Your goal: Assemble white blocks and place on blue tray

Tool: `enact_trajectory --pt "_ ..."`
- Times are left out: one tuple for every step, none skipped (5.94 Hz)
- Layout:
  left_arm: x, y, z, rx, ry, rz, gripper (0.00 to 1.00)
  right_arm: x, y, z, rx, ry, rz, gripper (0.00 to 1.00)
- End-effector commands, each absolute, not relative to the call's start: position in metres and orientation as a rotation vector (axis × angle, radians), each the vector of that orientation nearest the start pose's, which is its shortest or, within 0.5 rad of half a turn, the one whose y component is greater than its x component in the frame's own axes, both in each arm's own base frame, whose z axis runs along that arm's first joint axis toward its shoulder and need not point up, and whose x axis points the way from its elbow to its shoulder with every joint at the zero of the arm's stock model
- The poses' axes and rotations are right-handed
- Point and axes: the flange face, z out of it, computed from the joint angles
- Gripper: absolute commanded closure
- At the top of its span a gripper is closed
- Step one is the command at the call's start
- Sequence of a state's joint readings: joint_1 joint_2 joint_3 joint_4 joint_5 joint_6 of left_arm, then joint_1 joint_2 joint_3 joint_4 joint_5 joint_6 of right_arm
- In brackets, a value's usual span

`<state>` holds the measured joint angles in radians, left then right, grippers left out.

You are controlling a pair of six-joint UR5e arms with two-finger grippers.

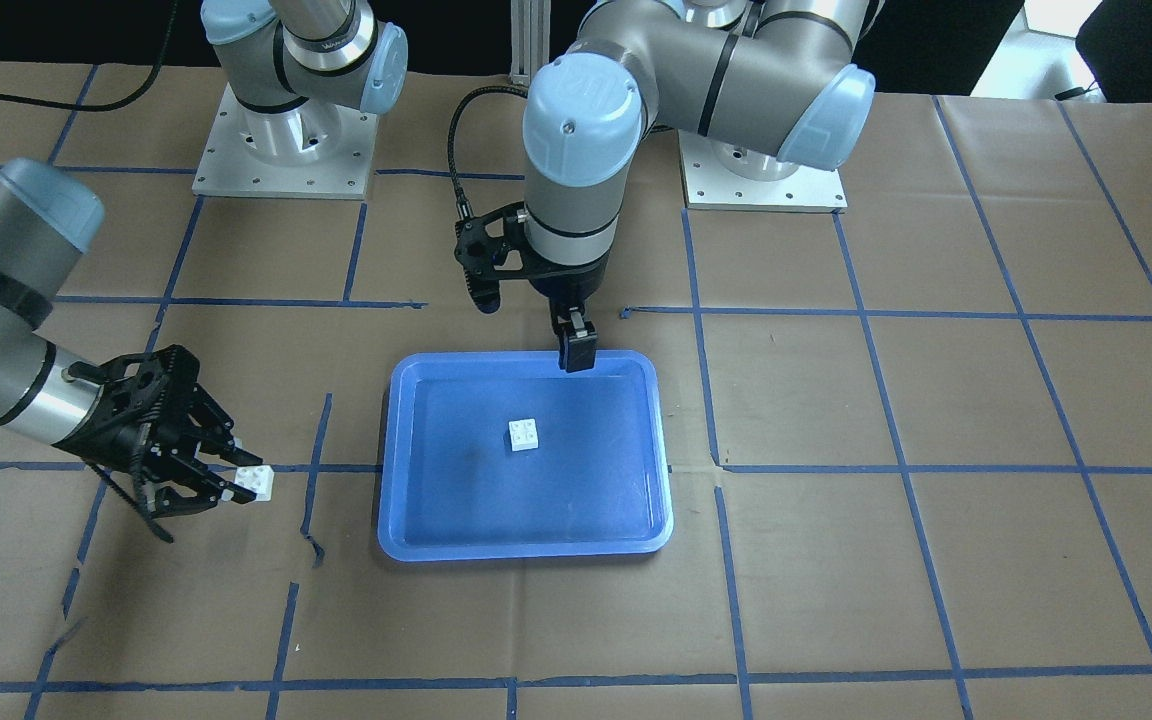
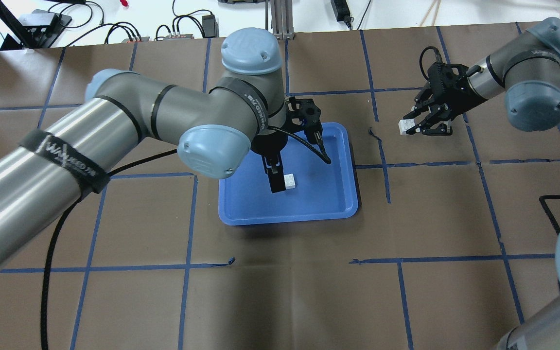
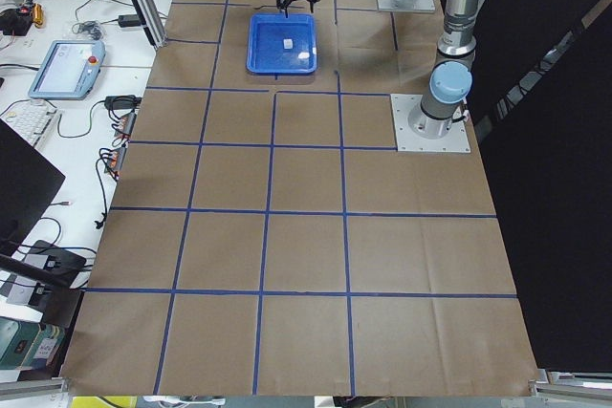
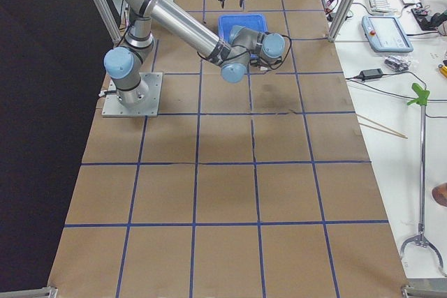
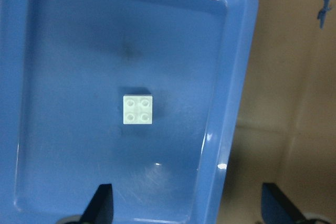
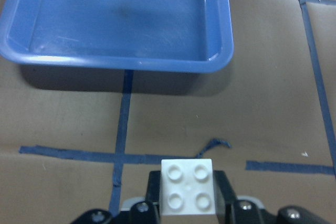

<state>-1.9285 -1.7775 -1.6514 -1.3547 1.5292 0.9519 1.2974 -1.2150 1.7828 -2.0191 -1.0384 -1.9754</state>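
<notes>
The blue tray [image 1: 526, 548] lies mid-table and also shows in the overhead view [image 2: 285, 218]. One white block [image 1: 524, 434] sits studs-up near its middle; it shows in the overhead view [image 2: 289, 181] and the left wrist view [image 5: 138, 109]. My left gripper [image 1: 572, 340] hangs open and empty above the tray's robot-side edge, short of that block; its fingertips [image 5: 102, 203] stand wide apart. My right gripper [image 1: 241, 480] is shut on the second white block [image 6: 187, 187], held studs-up well above the paper, off the tray's end; the held block also shows from overhead [image 2: 406, 126].
The table is brown paper with a grid of blue tape [image 1: 701, 400]. Two arm base plates [image 1: 281, 150] stand on the robot's side. A black cable [image 2: 552, 209] lies near the right arm's side. The left forearm [image 2: 66, 160] spans the table's left half.
</notes>
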Motion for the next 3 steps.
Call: enact_trajectory --pt "-0.29 -0.439 0.428 1.738 2.672 0.074 0.01 0.095 -0.573 0.25 -1.982 1.791 -0.619 0.75" --pt "-0.28 -0.425 0.45 1.497 2.797 0.053 0.01 0.131 -0.562 0.243 -1.966 1.822 -0.624 0.75" --pt "-0.26 -0.418 0.463 1.291 2.815 0.076 0.01 0.163 -0.547 0.234 -1.935 1.885 -0.662 0.75"
